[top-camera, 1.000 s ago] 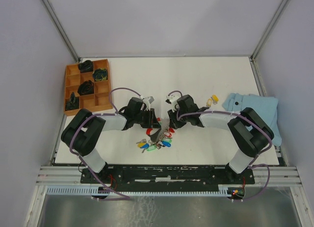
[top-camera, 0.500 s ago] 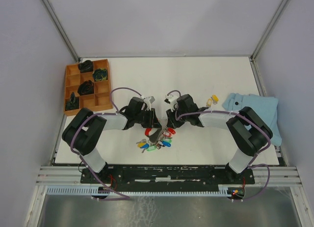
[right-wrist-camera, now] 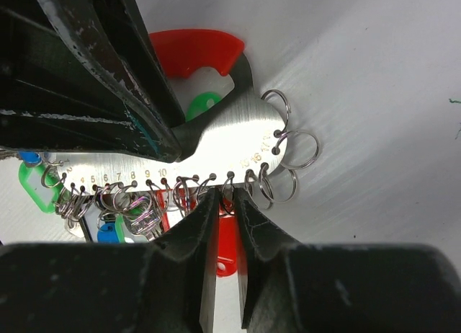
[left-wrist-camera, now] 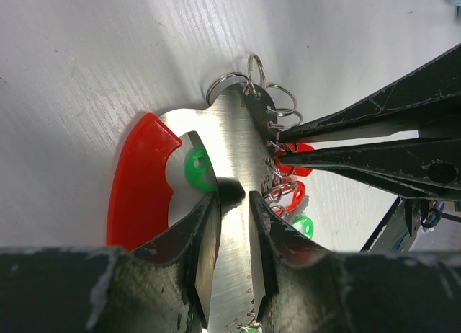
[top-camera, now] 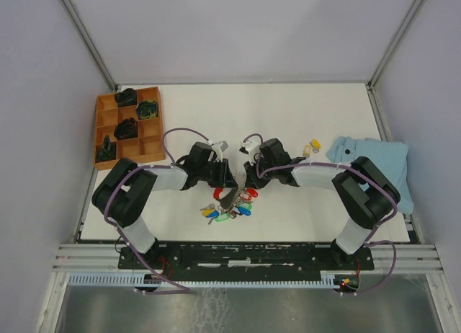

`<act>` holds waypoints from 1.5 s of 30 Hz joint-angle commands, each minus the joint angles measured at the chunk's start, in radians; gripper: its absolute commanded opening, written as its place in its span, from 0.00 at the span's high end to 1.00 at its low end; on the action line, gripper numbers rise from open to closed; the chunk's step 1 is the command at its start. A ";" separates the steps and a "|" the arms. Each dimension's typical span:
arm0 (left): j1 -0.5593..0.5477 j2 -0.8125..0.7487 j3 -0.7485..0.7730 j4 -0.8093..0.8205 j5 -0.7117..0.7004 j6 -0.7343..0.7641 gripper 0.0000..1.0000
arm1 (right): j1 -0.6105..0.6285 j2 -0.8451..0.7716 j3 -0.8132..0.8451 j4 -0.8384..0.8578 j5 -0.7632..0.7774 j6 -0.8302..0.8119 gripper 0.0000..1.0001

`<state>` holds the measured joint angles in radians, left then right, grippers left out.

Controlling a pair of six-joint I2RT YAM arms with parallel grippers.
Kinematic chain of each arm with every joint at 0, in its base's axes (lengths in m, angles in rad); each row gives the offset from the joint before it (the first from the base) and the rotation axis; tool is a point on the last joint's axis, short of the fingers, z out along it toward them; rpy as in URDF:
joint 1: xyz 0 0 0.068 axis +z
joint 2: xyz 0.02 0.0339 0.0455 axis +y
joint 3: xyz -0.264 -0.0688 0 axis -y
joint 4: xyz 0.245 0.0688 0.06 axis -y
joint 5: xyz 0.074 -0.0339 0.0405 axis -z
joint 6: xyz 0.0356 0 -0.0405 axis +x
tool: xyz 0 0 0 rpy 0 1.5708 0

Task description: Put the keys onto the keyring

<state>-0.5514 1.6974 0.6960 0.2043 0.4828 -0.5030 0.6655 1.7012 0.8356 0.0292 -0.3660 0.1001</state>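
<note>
Showing from above the keyring (top-camera: pixel 236 194) lying between both arms, keys (top-camera: pixel 225 212) fanned beside it. Left wrist: confirms left gripper (left-wrist-camera: pixel 232 197) pinching its plate. Right wrist: finds right gripper (right-wrist-camera: pixel 225 197) almost closed about one split ring (right-wrist-camera: pixel 229 180); cannot tell whether gripped. Risks losing that ring through misaligned fingertips.

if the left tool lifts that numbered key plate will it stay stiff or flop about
The keyring plate looks like flat polished steel, so probably rigid, perhaps slippery. Its split rings and tagged keys hang loosely from holes, so they would likely swing.
</note>
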 commanded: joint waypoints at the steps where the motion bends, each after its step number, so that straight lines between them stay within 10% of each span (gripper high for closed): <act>1: -0.005 0.042 -0.006 -0.081 -0.044 0.077 0.68 | 0.000 -0.009 0.034 0.009 -0.006 -0.040 0.81; 28: 0.009 0.004 -0.051 0.023 0.048 0.033 0.70 | 0.000 -0.171 0.061 -0.030 -0.065 -0.196 0.99; 45: 0.064 -0.432 -0.234 0.363 0.037 0.034 0.52 | -0.023 -0.279 0.131 -0.006 -0.264 -0.402 0.99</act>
<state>-0.4927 1.4200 0.4961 0.4549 0.5865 -0.5488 0.6556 1.4612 0.8780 -0.0174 -0.5533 -0.2413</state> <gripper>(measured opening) 0.444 0.015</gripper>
